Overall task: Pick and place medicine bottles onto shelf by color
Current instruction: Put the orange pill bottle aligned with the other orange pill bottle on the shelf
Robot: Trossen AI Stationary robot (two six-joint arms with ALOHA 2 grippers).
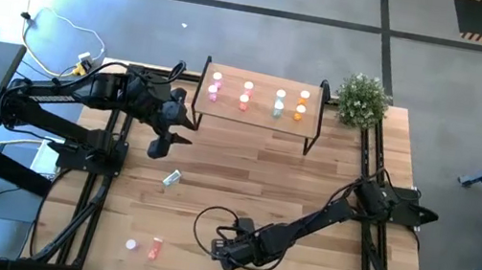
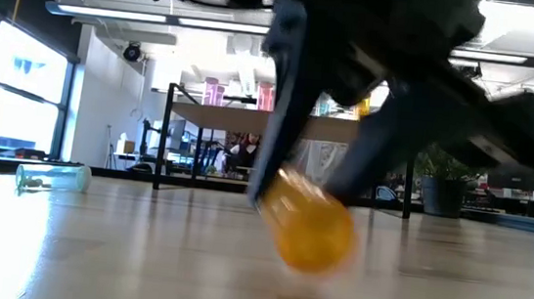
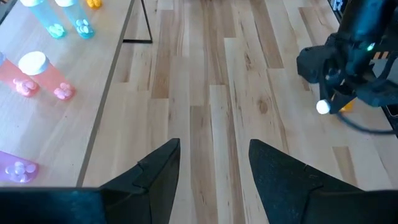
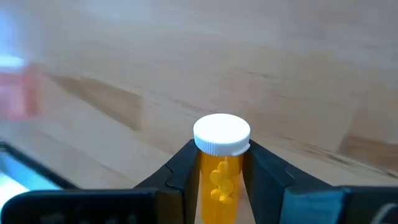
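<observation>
The shelf stands at the table's far edge and carries upright pink, salmon, pale green and orange bottles. My left gripper hovers open over bare table, in front of the shelf's left end. My right gripper is low near the table's near edge, shut on an orange bottle. A pale green bottle lies on its side mid-table. A round white cap and a pinkish bottle on its side are near the near-left corner. My right gripper pinches the orange bottle's body just below the white cap, one finger on each side. The fingers slant down from above and the bottle sits across them, cap sticking out on one side. It is tilted, low over the table; whether it touches the wood I cannot tell.
A small potted plant stands at the shelf's right end. A black cable loop sticks out from the right arm, above the table. Black frame rails run along the table's left and right sides. Bare planks lie between the two grippers.
</observation>
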